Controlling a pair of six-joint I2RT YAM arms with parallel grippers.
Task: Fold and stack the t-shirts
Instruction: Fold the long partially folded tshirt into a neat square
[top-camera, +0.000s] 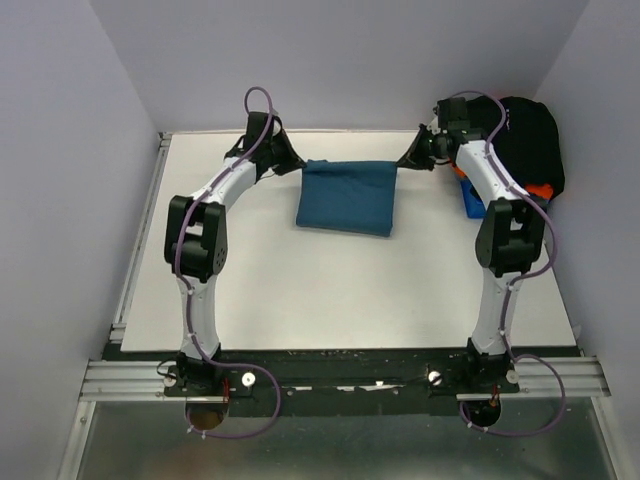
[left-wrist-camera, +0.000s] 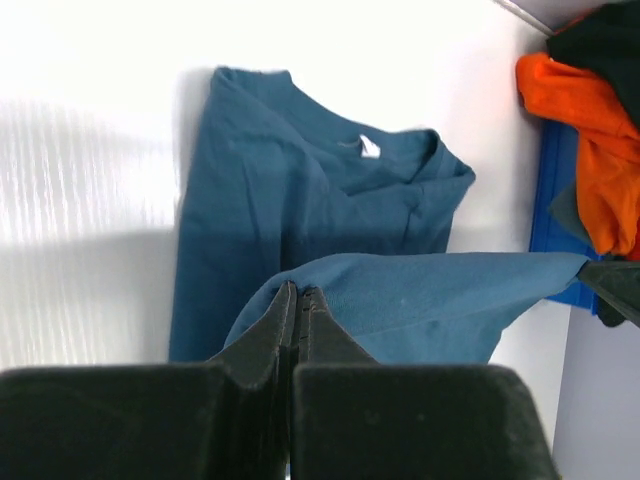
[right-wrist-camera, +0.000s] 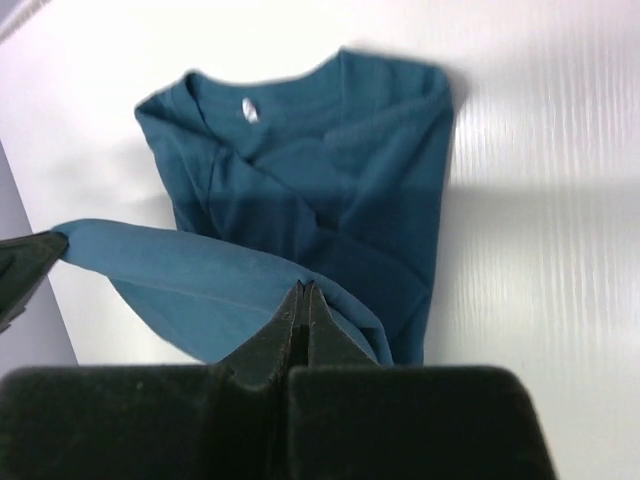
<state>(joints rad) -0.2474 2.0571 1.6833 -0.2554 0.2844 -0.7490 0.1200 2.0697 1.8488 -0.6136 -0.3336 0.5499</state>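
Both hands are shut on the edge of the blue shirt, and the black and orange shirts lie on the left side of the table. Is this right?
No: the black shirt and orange shirt lie on the right side, as the top view shows. The left hand and right hand are shut on the edge of the blue shirt.

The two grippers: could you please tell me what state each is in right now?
Left gripper: shut, pinching a lifted edge of the teal-blue t-shirt.
Right gripper: shut, pinching the same lifted edge.
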